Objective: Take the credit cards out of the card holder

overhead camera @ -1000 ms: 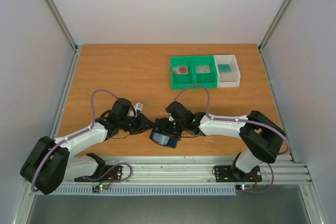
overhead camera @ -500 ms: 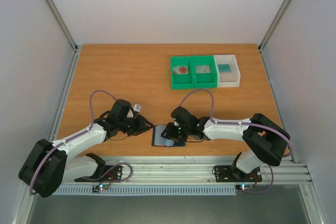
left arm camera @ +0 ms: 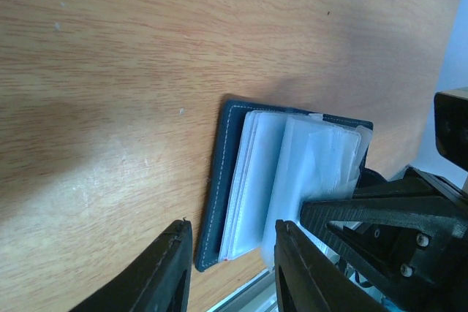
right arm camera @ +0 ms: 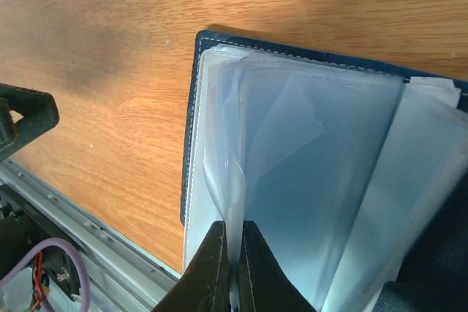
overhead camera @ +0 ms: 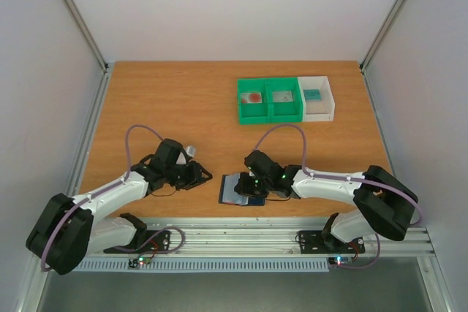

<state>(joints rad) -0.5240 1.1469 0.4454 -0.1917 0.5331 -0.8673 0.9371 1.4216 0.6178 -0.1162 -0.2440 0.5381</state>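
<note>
Your wooden table [overhead camera: 168, 100] has white walls [overhead camera: 219, 5] round it. The card holder [overhead camera: 235, 189] lies open near the front edge. Your right gripper [right arm camera: 234, 233] pinches one clear pocket [right arm camera: 292, 151] of it. Your left gripper [overhead camera: 203, 176] is spread just beside it, holding nothing. Far back sit green bins [overhead camera: 269, 100] and a white bin [overhead camera: 316, 99].

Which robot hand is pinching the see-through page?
The right gripper: it is shut on a clear sleeve of the card holder. The left gripper is open, holding nothing.

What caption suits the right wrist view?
Right fingers pinched shut on a clear sleeve of the open navy card holder, which lies flat on the wooden table.
</note>
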